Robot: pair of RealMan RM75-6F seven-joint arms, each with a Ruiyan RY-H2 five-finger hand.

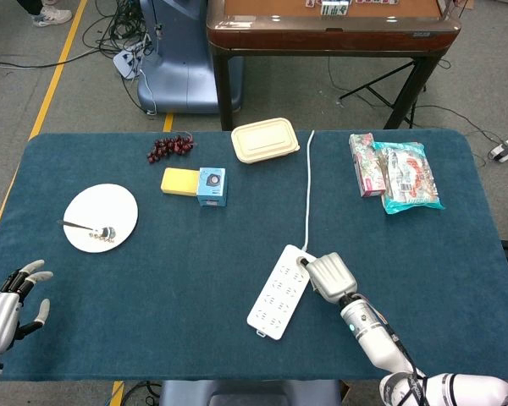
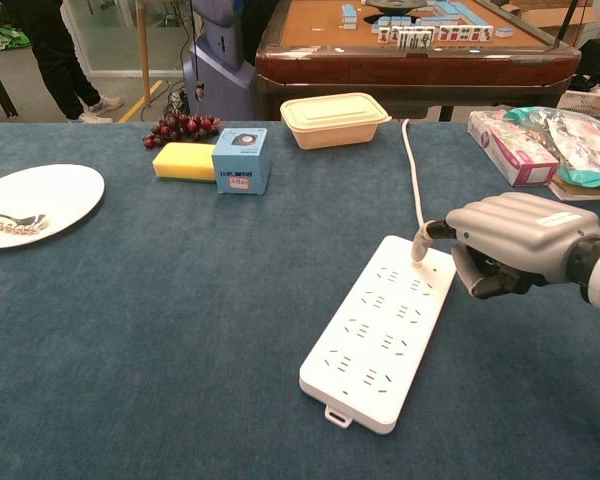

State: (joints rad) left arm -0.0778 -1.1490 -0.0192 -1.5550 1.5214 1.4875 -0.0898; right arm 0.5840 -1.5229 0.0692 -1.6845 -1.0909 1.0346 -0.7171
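Tabletop with power strip lying at near centre, its cord running to the far edge. We judge the pressing step underway: the right hand, fingers curled in and grasping nothing, extends one fingertip onto the strip's far end by the cord, where a switch would sit. Whether anything is yet actuated we cannot tell; withdrawal remains. The left hand, fingers spread and released, rests at the near left corner, cut by the frame edge. Contact itself is hard to confirm; the fingertip hides the spot beneath it.
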